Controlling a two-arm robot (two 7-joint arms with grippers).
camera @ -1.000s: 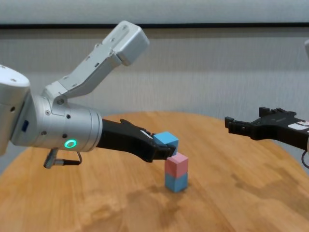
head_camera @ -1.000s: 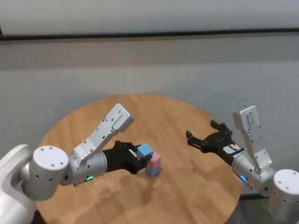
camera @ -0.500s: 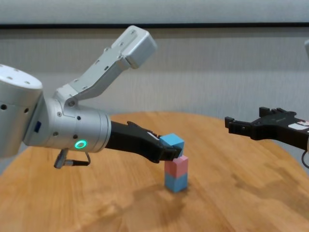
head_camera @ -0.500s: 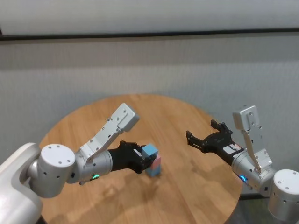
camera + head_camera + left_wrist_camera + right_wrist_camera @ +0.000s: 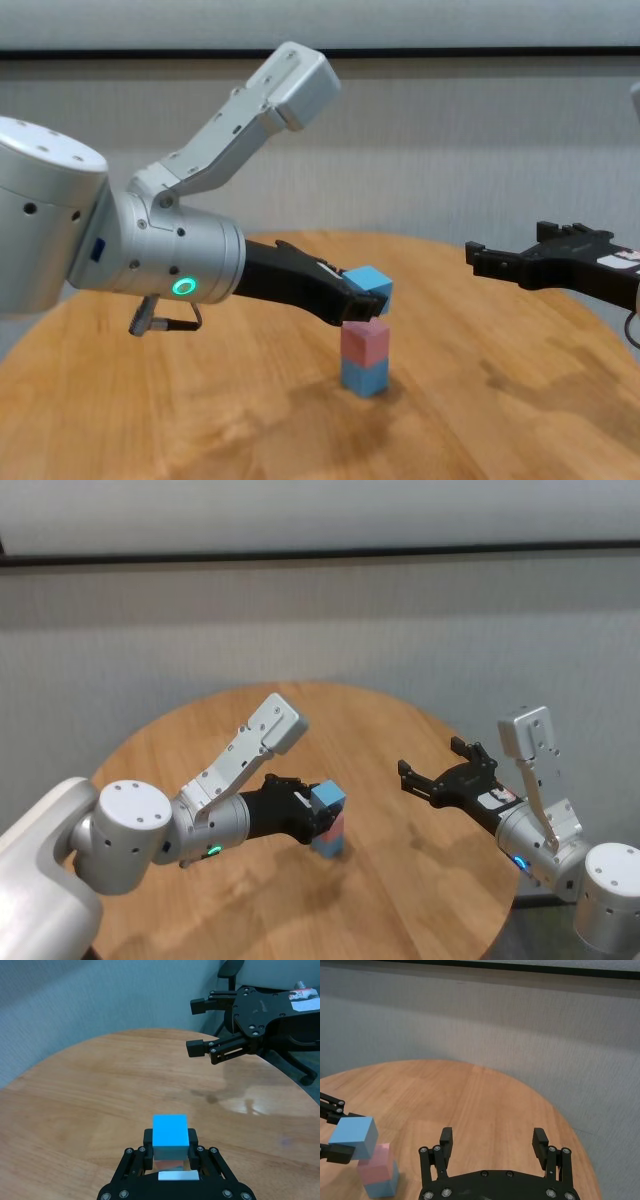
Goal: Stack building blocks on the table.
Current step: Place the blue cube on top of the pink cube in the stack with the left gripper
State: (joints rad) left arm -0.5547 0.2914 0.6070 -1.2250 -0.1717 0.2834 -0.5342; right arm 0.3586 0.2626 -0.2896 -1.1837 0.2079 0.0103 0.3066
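Observation:
A pink block (image 5: 365, 343) sits on a light blue block (image 5: 365, 377) near the middle of the round wooden table (image 5: 200, 420). My left gripper (image 5: 358, 300) is shut on a second light blue block (image 5: 369, 285), which it holds just above the pink one with a small gap. The head view shows the held block (image 5: 328, 800) over the pink block (image 5: 337, 826). In the left wrist view the held block (image 5: 170, 1131) fills the space between the fingers. My right gripper (image 5: 437, 771) hangs open over the table's right side, with nothing in it.
The table's edge (image 5: 470, 920) curves close under the right arm. A grey wall stands behind the table. An office chair (image 5: 231, 969) shows beyond the table in the left wrist view.
My left gripper has carried the light blue block to the right, from beside the two-block stack to above the pink block. The right arm has not moved.

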